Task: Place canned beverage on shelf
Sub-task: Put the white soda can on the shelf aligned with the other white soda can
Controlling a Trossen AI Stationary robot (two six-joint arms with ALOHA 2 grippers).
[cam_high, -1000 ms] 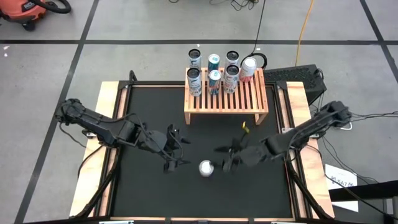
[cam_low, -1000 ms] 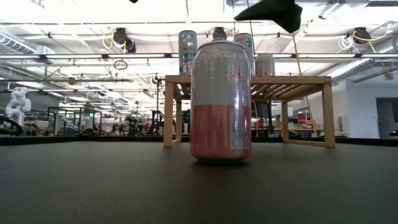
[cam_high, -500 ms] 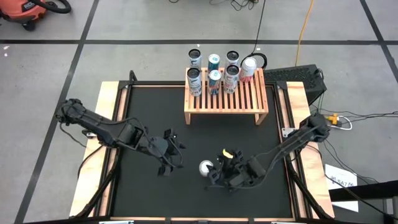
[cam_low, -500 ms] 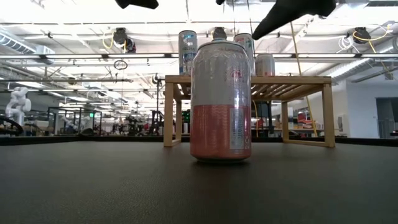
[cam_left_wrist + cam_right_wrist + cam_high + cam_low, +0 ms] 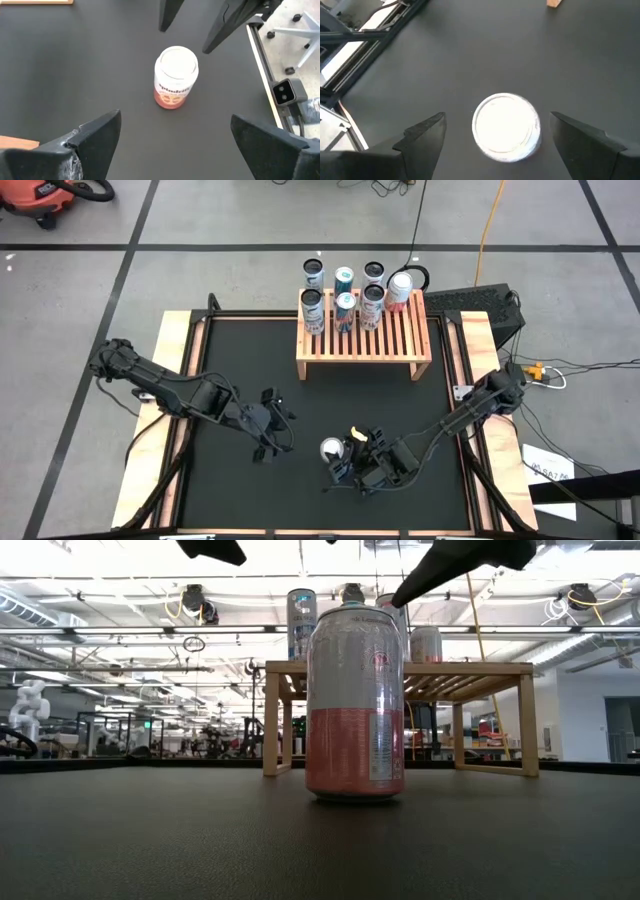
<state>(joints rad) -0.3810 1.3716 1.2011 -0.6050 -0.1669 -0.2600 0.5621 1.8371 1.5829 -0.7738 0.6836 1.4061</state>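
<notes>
The right gripper (image 5: 345,465) has moved down beside the Spindrift can (image 5: 331,449), fingers wide open and empty, ready to straddle it; the left gripper (image 5: 268,430) waits open nearby, the shelf (image 5: 364,340) behind.

Robotics lab: background robot rigs (image 5: 120,730).

Upright pink-and-white can (image 5: 332,449) before shelf (image 5: 363,338)

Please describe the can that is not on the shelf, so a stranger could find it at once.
On the black table mat, look in front of the wooden shelf. One can stands upright there, alone, between the two grippers. Its lower half is pink-orange, and unlike the seven cans on the shelf, it stands on the mat.
</notes>
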